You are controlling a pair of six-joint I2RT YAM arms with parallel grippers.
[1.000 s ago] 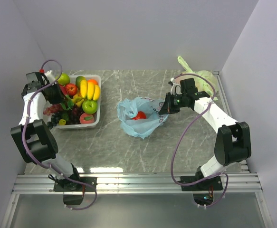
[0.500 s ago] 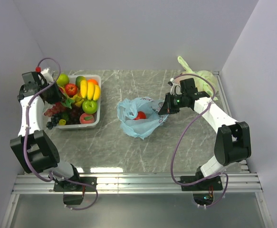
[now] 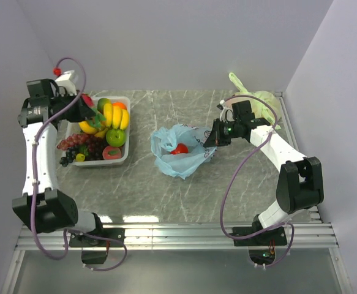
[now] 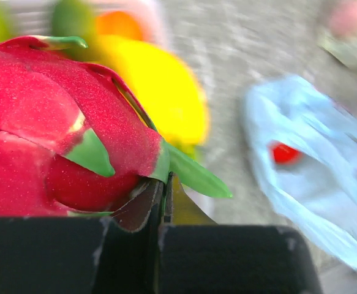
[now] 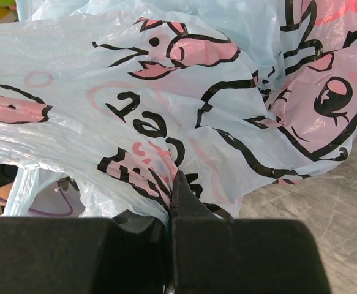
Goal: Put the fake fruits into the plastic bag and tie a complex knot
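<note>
My left gripper (image 3: 91, 105) is shut on a green leaf of a red fake dragon fruit (image 3: 87, 100) and holds it above the far left of the fruit tray (image 3: 128, 125). In the left wrist view the dragon fruit (image 4: 56, 122) fills the left side above the closed gripper (image 4: 164, 184). The light-blue plastic bag (image 3: 181, 153) lies open mid-table with a red fruit (image 3: 179, 149) inside. My right gripper (image 3: 210, 139) is shut on the bag's right edge; the right wrist view shows the gripper (image 5: 173, 184) pinching the printed plastic (image 5: 166, 110).
The white tray holds yellow bananas (image 3: 116, 115), a green apple (image 3: 116, 137), a pink peach (image 3: 111, 153), dark grapes (image 3: 80, 150) and an orange (image 3: 119, 105). A pale yellow-green tied bag (image 3: 261, 101) lies at the back right, behind my right arm.
My left gripper has risen out of the tray with the dragon fruit in it and swung slightly right. The right arm and the bag have stayed still.
</note>
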